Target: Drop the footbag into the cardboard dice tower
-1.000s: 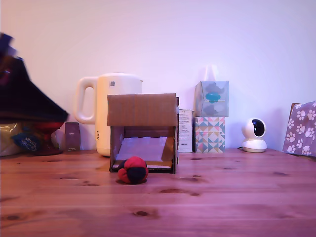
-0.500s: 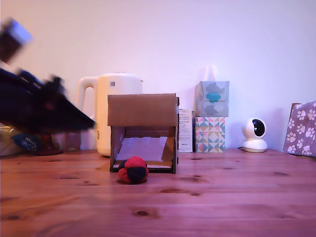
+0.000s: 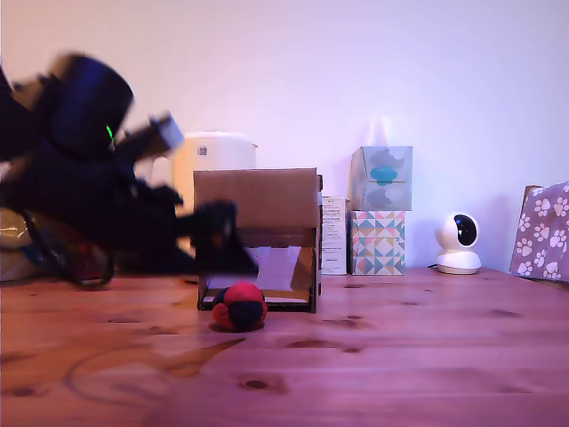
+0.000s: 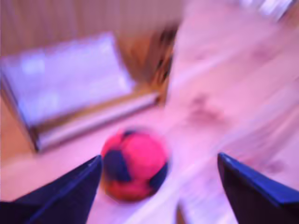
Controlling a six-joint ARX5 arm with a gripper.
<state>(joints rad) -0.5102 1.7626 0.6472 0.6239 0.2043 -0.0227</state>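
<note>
Footbag (image 3: pixel 238 307): the red and dark-panelled ball is sitting on the wooden tabletop (image 3: pixel 400 356), just in front of the tower's opening; being round, it is showing no long axis or heading, with a dark panel turned toward the exterior camera.

Cardboard dice tower (image 3: pixel 258 197): the brown box is standing upright right behind the ball, its open front and pale sloped ramp facing the exterior camera.

End effector (image 4: pixel 159 157): its two dark fingers (image 4: pixel 70 196) are standing spread wide in the wrist view, one to each side of the ball, gripping nothing; blur is hiding whether either is touching it.

Arm (image 3: pixel 80 178): a dark, blurred mass is reaching in from the exterior view's left, its tip overlapping the tower's left edge above the ball.

Background: a white kettle (image 3: pixel 213 151) is peeking out behind the tower; to the exterior view's right, two stacked tissue boxes (image 3: pixel 379 209), a small white camera (image 3: pixel 458 242) and a paw-print cloth (image 3: pixel 542 231) are lining the wall.
</note>
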